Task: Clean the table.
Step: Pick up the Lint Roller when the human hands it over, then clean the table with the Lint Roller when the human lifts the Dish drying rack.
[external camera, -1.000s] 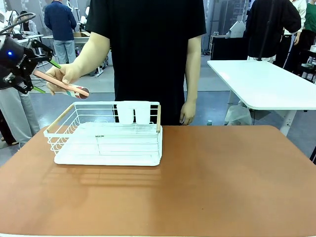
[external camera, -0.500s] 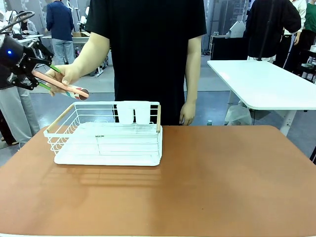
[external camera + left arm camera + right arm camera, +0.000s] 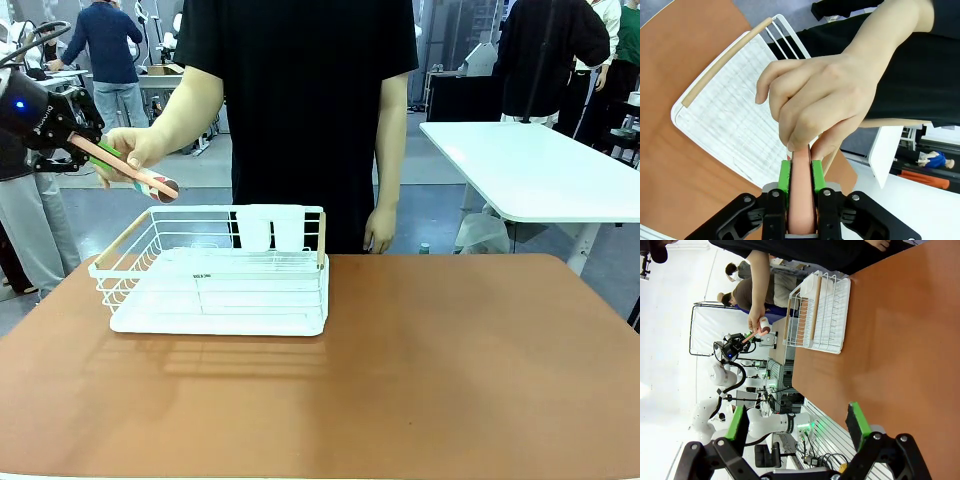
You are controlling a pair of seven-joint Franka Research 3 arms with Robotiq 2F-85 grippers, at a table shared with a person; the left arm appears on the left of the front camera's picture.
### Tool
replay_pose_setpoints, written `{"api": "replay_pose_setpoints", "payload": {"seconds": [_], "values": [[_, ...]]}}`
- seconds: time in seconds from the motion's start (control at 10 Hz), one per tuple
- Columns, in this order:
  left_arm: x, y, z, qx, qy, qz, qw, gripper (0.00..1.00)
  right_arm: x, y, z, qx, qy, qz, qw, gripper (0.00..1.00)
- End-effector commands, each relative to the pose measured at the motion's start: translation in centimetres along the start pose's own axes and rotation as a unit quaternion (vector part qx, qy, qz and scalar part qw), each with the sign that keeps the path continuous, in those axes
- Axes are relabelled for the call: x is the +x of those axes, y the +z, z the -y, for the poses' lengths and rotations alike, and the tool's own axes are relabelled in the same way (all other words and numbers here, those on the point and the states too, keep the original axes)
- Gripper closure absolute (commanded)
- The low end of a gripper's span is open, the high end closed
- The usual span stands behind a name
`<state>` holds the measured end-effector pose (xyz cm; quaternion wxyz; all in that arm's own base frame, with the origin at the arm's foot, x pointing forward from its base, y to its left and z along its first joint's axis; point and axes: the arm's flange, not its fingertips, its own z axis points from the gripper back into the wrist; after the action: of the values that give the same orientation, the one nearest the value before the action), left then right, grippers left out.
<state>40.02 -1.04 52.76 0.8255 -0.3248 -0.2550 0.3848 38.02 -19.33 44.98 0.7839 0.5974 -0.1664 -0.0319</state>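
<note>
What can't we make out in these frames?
- Front view: the tool head is too small to identify.
- Left wrist view: the person's hand covers the tool head and most of the pink handle past the left gripper.
- Front view: the rack label is too small to read.

Front view: the person's hand is behind the pink stick, so the fingers are partly covered. From the left wrist, the fingers bury its far end. What that round tip is, can't tell. The left gripper sits at the picture's left edge, its arm cut off. The print on the white rack is too small to read. The table's near corners run off the picture's sides.
</note>
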Motion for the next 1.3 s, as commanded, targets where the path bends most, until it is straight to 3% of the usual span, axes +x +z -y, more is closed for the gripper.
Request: {"api": "replay_pose_setpoints", "payload": {"seconds": [0.0, 1.2], "values": [[0.08, -0.03, -0.04, -0.013, -0.011, 0.006, 1.0, 1.0, 0.07, 0.0, -0.21, 0.01, 0.012, 0.002, 1.0, 0.0], [-0.04, 0.01, 0.04, -0.001, -0.001, -0.001, 1.0, 0.96, 0.07, 0.0, -0.21, 0.01, 0.012, 0.002, 1.0, 0.0]]}}
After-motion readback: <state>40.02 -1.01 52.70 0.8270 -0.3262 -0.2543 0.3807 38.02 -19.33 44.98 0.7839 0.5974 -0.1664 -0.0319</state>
